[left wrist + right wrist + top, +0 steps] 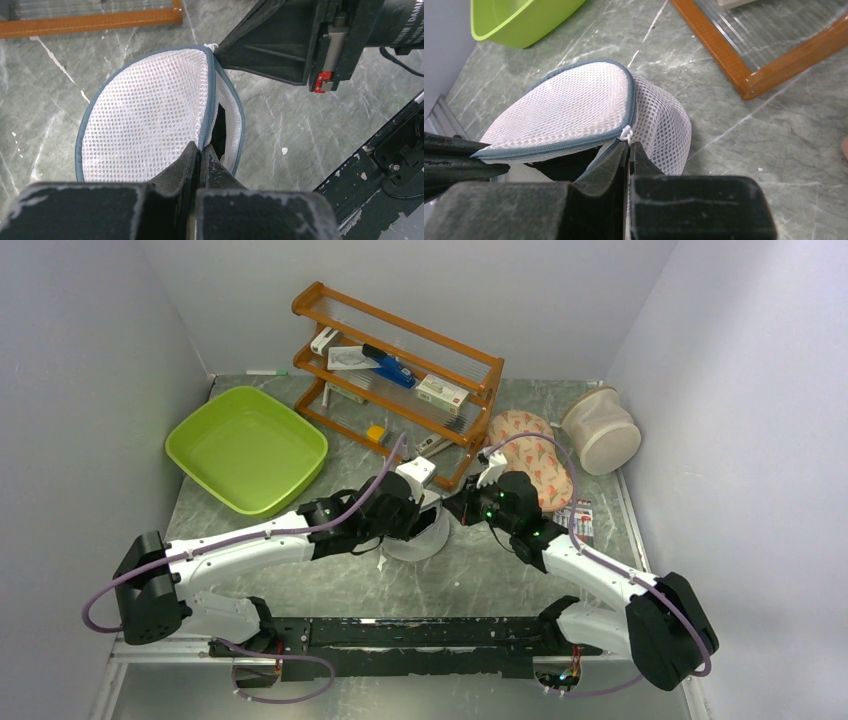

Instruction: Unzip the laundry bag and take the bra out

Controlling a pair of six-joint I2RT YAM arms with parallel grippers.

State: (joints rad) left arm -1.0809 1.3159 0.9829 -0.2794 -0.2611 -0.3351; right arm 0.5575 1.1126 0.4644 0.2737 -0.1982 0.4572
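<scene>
The white mesh laundry bag (pixel 418 536) lies at the table's middle, between both grippers. Its disc lid (pixel 145 115) is lifted, and the blue-grey zip is open along the near side. My left gripper (pixel 204 148) is shut on the lid's zip edge. My right gripper (pixel 629 145) is shut on the white zip pull (pixel 626 134) at the lid's far corner. It also shows in the left wrist view (pixel 220 50). Black fabric, the bra (pixel 561 167), shows in the gap under the lid. Most of it is hidden inside the bag.
A lime green tub (pixel 247 448) sits at the back left. An orange wooden rack (pixel 400 370) with small items stands behind the bag. An orange-patterned pouch (pixel 535 465) and a beige mesh cylinder (pixel 602 428) lie at the right, with flat packets (pixel 580 520) nearby.
</scene>
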